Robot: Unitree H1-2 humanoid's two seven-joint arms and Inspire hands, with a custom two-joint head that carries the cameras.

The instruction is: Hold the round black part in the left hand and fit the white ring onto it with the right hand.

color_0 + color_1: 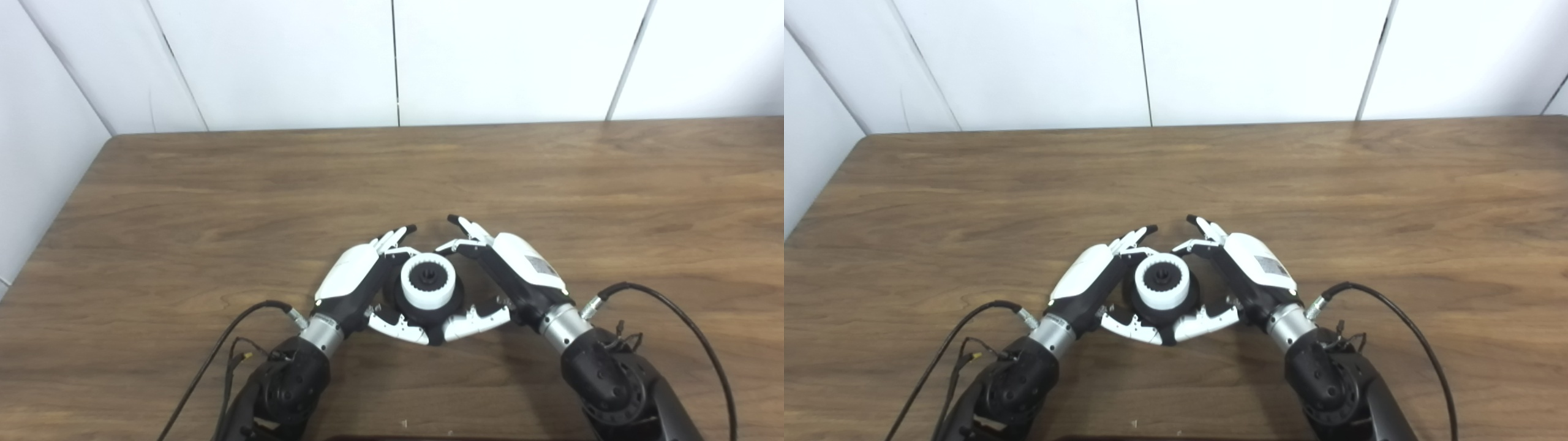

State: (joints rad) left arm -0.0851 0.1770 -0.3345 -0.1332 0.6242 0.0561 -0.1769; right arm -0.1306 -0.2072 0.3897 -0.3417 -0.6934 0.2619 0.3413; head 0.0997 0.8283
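The round black part (429, 309) rests on the table (392, 177) with the white ring (428, 283) seated around its toothed hub. My left hand (361, 278) lies against the part's left side, its fingers stretched past the ring's far edge and its thumb under the near edge. My right hand (505, 272) mirrors it on the right, with a small gap between palm and part. Its thumb reaches in to the part's near side. The fingers of both hands are straight and spread, not curled on anything.
The wooden table runs wide to the left, right and back, ending at a white panelled wall (392, 61). Black cables (686, 318) loop out from both wrists over the tabletop near the front edge.
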